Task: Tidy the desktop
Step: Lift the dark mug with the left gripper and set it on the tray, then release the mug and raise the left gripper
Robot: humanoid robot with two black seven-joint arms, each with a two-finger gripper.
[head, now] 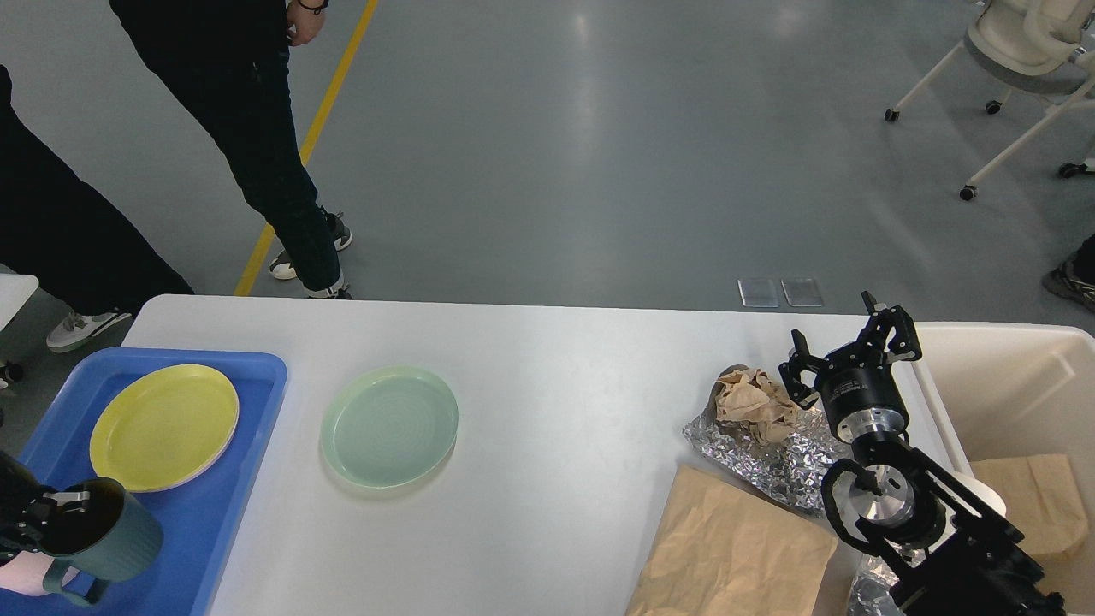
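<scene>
Here, line by line:

Desktop: the large smooth white rectangular desktop (556,385) fills the lower half of the view, its long axis running from 9 o'clock to 3 o'clock, rounded far-left corner toward 10 o'clock.

Tray: a blue plastic tray (248,419) at 8 o'clock, holding a round yellow plate (162,426).

Green plate: a pale green round plate (389,426) just right of the tray, bare desktop around it.

Litter: crumpled brown paper (753,402) on crinkled silver foil (761,458) at 4 o'clock; a flat brown paper bag (736,547) nearer, overlapping the foil's edge.

Bin: a cream-white plastic bin (1018,376) at 3 o'clock.

Left gripper (56,513): at 8 o'clock, a finger inside the rim of a dark green mug (107,535), clamped on its wall.

Right gripper (847,351): jaws spread wide, nothing between them, just right of the crumpled paper.
</scene>
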